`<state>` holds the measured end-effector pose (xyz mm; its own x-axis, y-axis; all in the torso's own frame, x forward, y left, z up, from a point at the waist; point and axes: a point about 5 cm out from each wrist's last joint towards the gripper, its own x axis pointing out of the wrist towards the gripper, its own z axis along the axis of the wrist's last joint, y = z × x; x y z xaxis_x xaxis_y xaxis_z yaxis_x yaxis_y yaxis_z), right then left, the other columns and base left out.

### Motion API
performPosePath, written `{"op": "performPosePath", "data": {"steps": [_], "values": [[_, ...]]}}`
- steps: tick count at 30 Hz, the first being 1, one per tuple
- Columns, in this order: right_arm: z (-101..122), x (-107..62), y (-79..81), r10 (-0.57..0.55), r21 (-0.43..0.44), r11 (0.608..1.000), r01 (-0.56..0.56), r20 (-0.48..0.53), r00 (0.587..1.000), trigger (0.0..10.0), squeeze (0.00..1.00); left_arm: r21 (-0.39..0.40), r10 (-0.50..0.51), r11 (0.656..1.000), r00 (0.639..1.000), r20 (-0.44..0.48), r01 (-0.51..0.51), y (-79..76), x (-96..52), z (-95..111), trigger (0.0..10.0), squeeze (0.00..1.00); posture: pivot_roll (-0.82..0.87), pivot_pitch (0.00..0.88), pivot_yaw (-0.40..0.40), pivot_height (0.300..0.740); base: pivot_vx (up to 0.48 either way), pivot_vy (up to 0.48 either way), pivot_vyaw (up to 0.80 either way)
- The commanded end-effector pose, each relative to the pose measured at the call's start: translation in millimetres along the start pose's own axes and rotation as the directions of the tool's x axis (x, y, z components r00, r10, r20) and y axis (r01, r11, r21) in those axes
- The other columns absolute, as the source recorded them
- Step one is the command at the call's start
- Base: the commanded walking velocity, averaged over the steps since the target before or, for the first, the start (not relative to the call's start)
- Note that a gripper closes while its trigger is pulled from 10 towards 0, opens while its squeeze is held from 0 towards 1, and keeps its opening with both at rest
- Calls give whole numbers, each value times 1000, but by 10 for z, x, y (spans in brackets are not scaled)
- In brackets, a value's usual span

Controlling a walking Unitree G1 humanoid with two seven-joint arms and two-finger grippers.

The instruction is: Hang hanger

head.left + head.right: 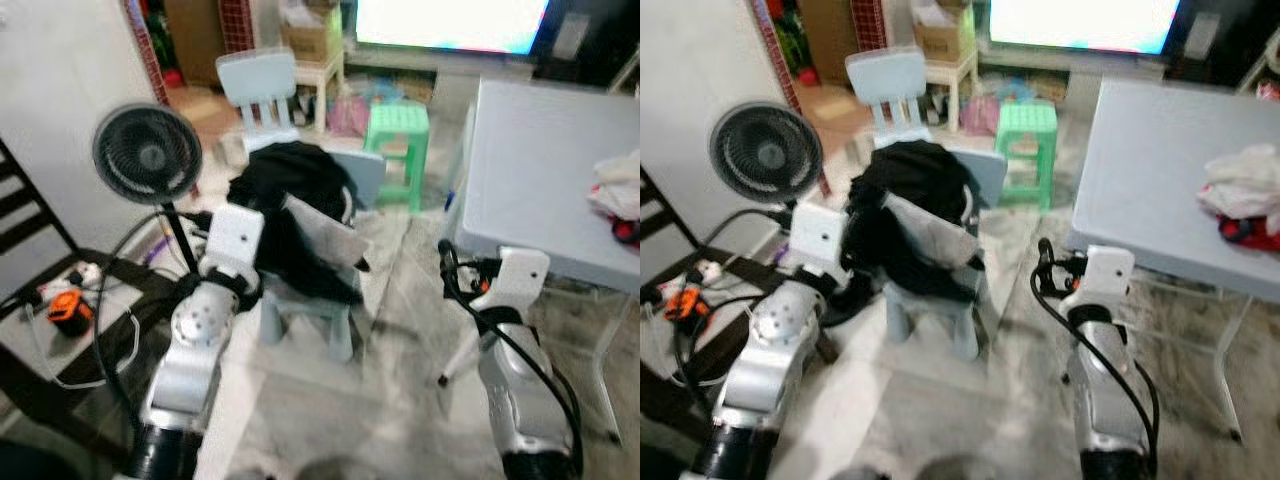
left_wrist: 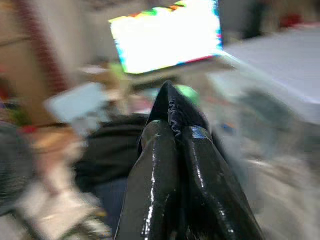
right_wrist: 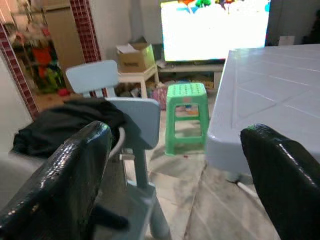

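Hanger (image 3: 120, 143): pale curved bar, centre-left of the right wrist frame, just beside the back of the small blue chair (image 3: 141, 131) and partly under the black garment (image 1: 290, 185); most of it is hidden.

Left gripper (image 2: 172, 131): fingers pressed together, with a wrinkled dark fold of the black garment pinched at their tips; centre-left of the head frames, at the heap on the chair. Whether it touches the hanger cannot be told.

Right gripper (image 3: 175, 133): fingers wide apart, holding nothing, lower right of the head frames near the grey table (image 1: 540, 170); the hanger lies beyond its finger.

Surroundings: fan (image 1: 147, 153) upper left; green stool (image 1: 398, 130) upper centre.
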<state>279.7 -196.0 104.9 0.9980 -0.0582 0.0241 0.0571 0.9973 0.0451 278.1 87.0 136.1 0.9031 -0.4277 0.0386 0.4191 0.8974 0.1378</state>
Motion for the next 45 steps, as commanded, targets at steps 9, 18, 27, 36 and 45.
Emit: {"op": "performPosePath", "data": {"steps": [9,18,27,36,45], "values": [[5,9,-13,-6,-8,1000,6,-4,1000,10000,0,-77,-134,988,991,-11,133,-39,-46,-53,10000,0,3,0,45,740,0,0,-800],[0,9,-19,-10,-14,1000,9,-5,1000,10000,0,-141,-167,977,986,-24,163,-69,-25,-58,10000,0,-2,0,43,740,0,0,-800],[-16,-3,-6,-12,-17,1000,11,-11,1000,10000,0,-197,-293,941,954,-67,275,-252,-119,-157,10000,0,-8,0,43,740,0,255,-800],[15,27,-6,-17,-21,1000,17,2,1000,10000,0,-202,-305,937,950,-69,286,-249,-134,-145,10000,0,-4,0,41,740,0,443,-800],[27,37,-3,-16,-29,999,16,7,1000,10000,0,-194,-307,937,950,-64,290,-244,-128,-132,10000,0,-5,0,38,740,0,473,-800]]}}
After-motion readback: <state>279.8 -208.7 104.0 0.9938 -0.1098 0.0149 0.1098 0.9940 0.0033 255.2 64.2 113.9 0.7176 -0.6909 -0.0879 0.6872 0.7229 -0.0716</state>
